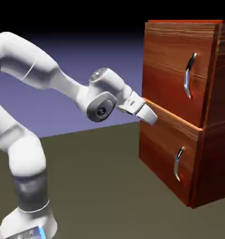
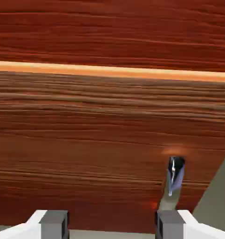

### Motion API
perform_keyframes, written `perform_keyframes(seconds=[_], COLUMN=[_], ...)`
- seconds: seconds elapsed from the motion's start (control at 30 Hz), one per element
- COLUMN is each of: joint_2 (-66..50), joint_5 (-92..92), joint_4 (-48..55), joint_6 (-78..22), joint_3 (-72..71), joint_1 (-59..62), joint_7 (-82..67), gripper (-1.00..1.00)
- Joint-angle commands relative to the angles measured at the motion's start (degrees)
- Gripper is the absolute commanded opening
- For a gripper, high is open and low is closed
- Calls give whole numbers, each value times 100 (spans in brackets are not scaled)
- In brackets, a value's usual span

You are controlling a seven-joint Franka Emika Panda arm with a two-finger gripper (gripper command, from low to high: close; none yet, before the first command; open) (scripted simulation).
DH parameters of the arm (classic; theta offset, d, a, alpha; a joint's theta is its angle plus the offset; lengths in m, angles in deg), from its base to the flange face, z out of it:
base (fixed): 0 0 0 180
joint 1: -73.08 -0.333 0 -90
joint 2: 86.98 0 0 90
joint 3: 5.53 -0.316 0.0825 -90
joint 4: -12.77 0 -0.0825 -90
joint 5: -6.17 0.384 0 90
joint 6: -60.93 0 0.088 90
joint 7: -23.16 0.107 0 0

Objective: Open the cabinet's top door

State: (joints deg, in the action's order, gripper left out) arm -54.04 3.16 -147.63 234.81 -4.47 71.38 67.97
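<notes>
Two fingers (image 2: 54,225) spread | hand view: top door (image 2: 112,32) above them

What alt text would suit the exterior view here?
A white robot arm reaches right toward a reddish wooden cabinet, its pincer near the seam between the taller top door and the lower door. Both doors are shut, each with a curved silver handle.

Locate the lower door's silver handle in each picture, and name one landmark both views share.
Exterior view: lower right, on the lower door, below the larger handle.
Hand view: lower right, the handle just above the right-hand finger.
Shared landmark: the bright orange edge between the two doors.
</notes>
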Motion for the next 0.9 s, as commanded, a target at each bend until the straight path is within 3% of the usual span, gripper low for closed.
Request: perform_keyframes(seconds=[0.0,0.87], joint_2=[23,633], joint_5=[-250,-6728], joint_4=[50,1342], joint_6=[-11,-293], joint_3=[88,2367], joint_1=[-84,-2256], joint_7=[195,5258], gripper=[0,0])
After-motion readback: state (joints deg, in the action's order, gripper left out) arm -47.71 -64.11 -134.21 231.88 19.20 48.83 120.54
